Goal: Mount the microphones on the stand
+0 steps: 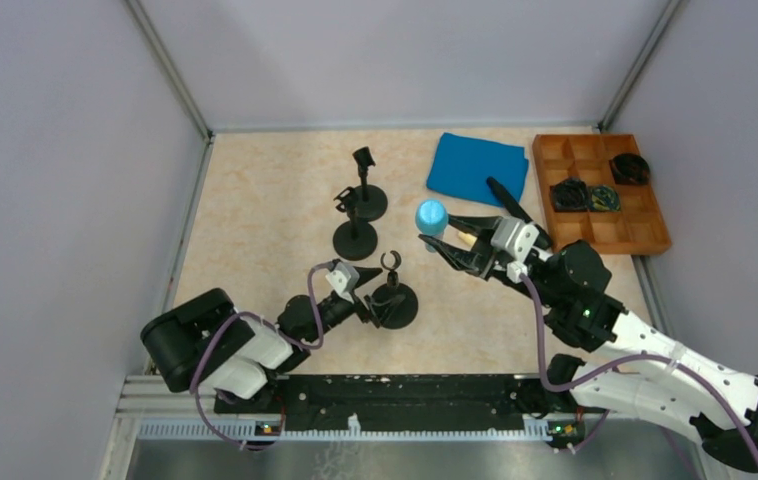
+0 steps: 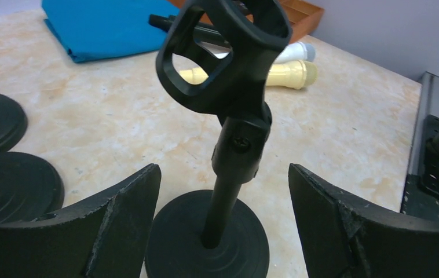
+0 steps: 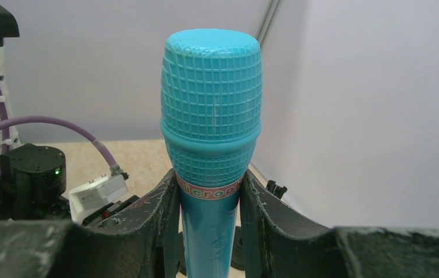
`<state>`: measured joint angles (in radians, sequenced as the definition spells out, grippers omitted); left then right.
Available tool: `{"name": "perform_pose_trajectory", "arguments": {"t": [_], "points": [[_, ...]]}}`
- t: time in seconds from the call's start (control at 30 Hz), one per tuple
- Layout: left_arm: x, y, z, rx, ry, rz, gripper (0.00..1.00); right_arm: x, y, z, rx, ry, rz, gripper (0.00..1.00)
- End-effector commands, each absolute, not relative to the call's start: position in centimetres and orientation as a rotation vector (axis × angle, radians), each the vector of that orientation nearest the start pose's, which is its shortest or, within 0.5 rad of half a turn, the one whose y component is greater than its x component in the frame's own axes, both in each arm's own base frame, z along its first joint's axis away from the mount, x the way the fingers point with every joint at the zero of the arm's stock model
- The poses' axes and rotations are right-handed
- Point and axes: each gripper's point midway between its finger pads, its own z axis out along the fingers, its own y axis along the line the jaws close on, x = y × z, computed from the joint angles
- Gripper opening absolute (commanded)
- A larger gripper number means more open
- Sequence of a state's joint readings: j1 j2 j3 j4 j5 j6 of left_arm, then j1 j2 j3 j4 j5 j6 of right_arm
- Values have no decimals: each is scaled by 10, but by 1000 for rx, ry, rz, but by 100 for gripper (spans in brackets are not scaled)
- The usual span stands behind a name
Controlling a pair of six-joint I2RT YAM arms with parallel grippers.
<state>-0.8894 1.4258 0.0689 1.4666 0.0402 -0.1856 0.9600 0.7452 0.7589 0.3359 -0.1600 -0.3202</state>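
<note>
Right end effector (image 1: 442, 232) is closed on the blue microphone (image 3: 211, 116), gripping it just under the head. It holds the microphone in the air, to the right of the near stand (image 1: 393, 295). The long axis is close to upright, head up and thin handle down, probably so that the handle can drop into the clip (image 2: 223, 52). Left end effector (image 2: 223, 202) is wide, with one finger on each side of this stand, apparently ready to steady it.

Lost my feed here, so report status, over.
Right hand shut on light blue microphone. Left hand open, straddling nearest stand, clip empty. Nothing seen between.
</note>
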Motion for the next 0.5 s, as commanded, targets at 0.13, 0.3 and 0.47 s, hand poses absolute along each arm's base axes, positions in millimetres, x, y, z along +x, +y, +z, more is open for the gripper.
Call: {"name": "perform_pose_trajectory", "arguments": {"t": [0.13,0.3,0.47], "points": [[180,-289,198,658,1118,-1077,86,161,261,422,-821,857,674,0],[182,-292,204,675,1084,-1085,85,161,262,421,-824,858,675,0],[187,-295,211,673,1057,-1091,84,161,261,422,-823,858,673,0]]}}
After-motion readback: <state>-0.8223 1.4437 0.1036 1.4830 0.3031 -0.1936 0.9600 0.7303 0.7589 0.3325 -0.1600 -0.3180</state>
